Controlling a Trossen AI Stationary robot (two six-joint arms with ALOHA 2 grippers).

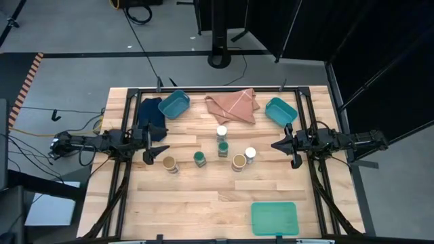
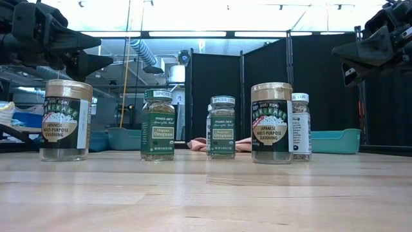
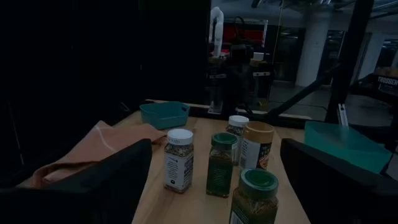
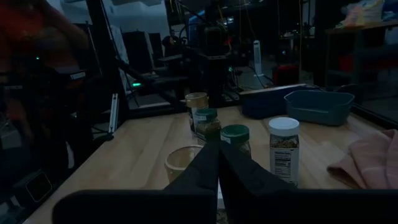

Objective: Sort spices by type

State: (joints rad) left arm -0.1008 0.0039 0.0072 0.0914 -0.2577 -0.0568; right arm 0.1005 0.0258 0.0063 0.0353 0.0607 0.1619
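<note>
Six spice jars stand upright on their bases on the wooden table. Two are tan-topped (image 1: 169,163) (image 1: 239,162), two green-lidded (image 1: 199,158) (image 1: 223,148) and two white-lidded (image 1: 222,131) (image 1: 250,154). My left gripper (image 1: 161,147) hovers open at the table's left, just left of the jars, pointing level toward them. At the table's right, my right gripper (image 1: 274,145) is shut, also level, its closed fingers (image 4: 219,155) aimed at the jars. Neither touches a jar.
Two teal bins (image 1: 174,104) (image 1: 280,110) sit at the far edge, an orange cloth (image 1: 232,105) between them. A dark blue cloth (image 1: 152,112) lies far left. A flat green tray (image 1: 274,218) lies near right. Bare wood stretches along the near side.
</note>
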